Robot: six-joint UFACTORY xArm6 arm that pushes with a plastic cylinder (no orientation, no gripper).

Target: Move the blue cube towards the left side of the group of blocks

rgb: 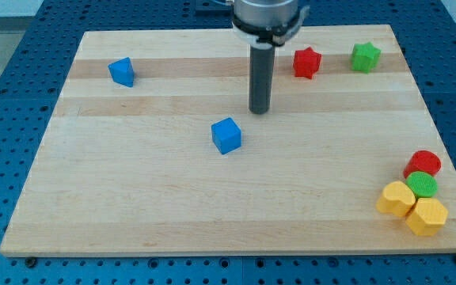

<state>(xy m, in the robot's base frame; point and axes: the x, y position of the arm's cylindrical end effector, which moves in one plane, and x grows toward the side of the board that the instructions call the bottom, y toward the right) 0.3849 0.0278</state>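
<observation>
Yellow blocks (412, 207) crowd bottom right; my tip (260, 112), lacking jaws, stands just above-right of blue cube (226, 134).

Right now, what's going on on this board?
A robot arm's dark rod is pushing blocks about a wooden board. My tip stands just above and to the right of the blue cube, apart from it. The group of red, green and yellow blocks sits at the view's bottom right, far from the cube.
</observation>
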